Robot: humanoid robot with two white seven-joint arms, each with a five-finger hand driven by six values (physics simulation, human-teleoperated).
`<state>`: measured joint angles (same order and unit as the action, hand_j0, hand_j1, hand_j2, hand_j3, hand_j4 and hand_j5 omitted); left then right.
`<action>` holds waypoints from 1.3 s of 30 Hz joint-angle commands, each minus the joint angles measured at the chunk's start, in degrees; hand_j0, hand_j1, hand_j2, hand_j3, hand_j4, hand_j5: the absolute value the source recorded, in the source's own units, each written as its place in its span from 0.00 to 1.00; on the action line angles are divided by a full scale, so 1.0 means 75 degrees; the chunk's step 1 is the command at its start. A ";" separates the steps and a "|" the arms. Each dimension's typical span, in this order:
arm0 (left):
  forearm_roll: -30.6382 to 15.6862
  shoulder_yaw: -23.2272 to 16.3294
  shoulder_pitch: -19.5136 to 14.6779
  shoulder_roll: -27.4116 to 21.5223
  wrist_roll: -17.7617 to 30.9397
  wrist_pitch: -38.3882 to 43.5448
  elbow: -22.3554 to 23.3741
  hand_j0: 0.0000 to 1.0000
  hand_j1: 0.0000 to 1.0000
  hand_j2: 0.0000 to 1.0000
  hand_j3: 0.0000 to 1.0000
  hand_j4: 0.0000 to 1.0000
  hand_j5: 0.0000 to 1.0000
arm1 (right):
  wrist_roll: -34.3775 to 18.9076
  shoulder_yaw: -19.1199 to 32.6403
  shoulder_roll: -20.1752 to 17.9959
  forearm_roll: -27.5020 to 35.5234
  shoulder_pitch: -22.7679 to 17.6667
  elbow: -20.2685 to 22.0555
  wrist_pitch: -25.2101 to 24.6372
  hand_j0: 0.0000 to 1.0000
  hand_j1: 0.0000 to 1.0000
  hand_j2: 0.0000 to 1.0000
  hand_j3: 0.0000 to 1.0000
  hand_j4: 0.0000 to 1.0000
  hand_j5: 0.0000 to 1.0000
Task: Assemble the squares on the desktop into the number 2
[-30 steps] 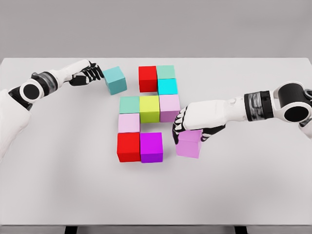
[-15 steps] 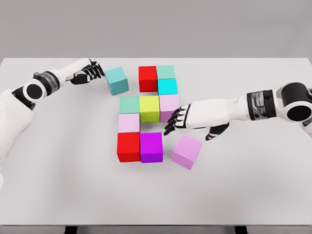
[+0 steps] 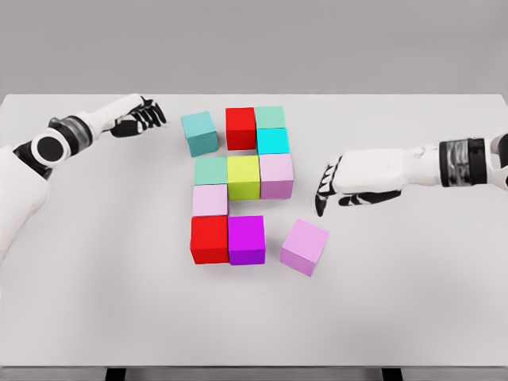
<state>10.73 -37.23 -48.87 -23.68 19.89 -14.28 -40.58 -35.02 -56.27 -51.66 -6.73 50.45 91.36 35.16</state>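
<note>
Coloured cubes sit grouped at the middle of the white desk [image 3: 95, 302]. Far row: a red cube [image 3: 240, 128] touching a green cube [image 3: 271, 117], with a cyan cube [image 3: 273, 141] just in front of the green one. A teal cube [image 3: 199, 132] stands turned, just left of the red one with a narrow gap. Middle row: mint [image 3: 211, 171], yellow [image 3: 244, 176] and lilac [image 3: 276, 175] cubes side by side. A pale pink cube [image 3: 209, 200] sits under the mint one. Near row: a second red cube [image 3: 209, 239] and a purple cube [image 3: 247, 239] touching. A pink cube [image 3: 304, 246] lies skewed, apart to the right. No cube bears any writing.

The right robot hand [image 3: 337, 185] hovers beyond the pink cube, fingers spread, empty. The left robot hand [image 3: 140, 117] sits left of the teal cube, fingers loosely extended, empty.
</note>
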 commanded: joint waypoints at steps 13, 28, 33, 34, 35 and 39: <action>-0.0082 -0.0075 0.0117 -0.0007 0.0102 -0.0064 -0.0402 0.45 0.45 0.45 0.45 0.45 0.45 | 0.0002 -0.0126 -0.0495 -0.0099 -0.0762 -0.0006 -0.0021 0.18 0.18 0.18 0.18 0.18 0.18; -0.0012 -0.0052 0.0129 0.0145 0.0067 -0.0064 -0.0308 0.45 0.45 0.45 0.45 0.45 0.45 | 0.0002 -0.0512 -0.0437 -0.0099 -0.0879 0.0076 -0.0021 0.18 0.18 0.18 0.18 0.18 0.18; 0.0011 -0.0040 0.0129 0.0285 0.0020 -0.0064 -0.0285 0.45 0.45 0.45 0.45 0.45 0.45 | 0.0002 -0.0536 -0.0378 -0.0110 -0.0891 0.0053 -0.0021 0.18 0.18 0.18 0.18 0.18 0.18; 0.0011 -0.0040 0.0129 0.0297 0.0020 -0.0064 -0.0273 0.45 0.45 0.45 0.45 0.45 0.45 | 0.0002 -0.0536 -0.0378 -0.0110 -0.0891 0.0053 -0.0021 0.18 0.18 0.18 0.18 0.18 0.18; 0.0011 -0.0040 0.0129 0.0321 0.0020 -0.0064 -0.0273 0.45 0.45 0.45 0.45 0.45 0.45 | 0.0002 -0.0548 -0.0378 -0.0110 -0.0891 0.0041 -0.0021 0.18 0.18 0.18 0.18 0.18 0.18; 0.0011 -0.0040 0.0129 0.0344 -0.0038 -0.0064 -0.0273 0.45 0.45 0.45 0.45 0.45 0.45 | 0.0002 -0.0559 -0.0366 -0.0110 -0.0879 0.0030 -0.0021 0.18 0.18 0.18 0.18 0.18 0.18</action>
<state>11.02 -37.63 -47.90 -21.23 19.87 -14.80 -42.61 -35.01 -60.43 -54.43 -7.88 43.95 91.61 35.13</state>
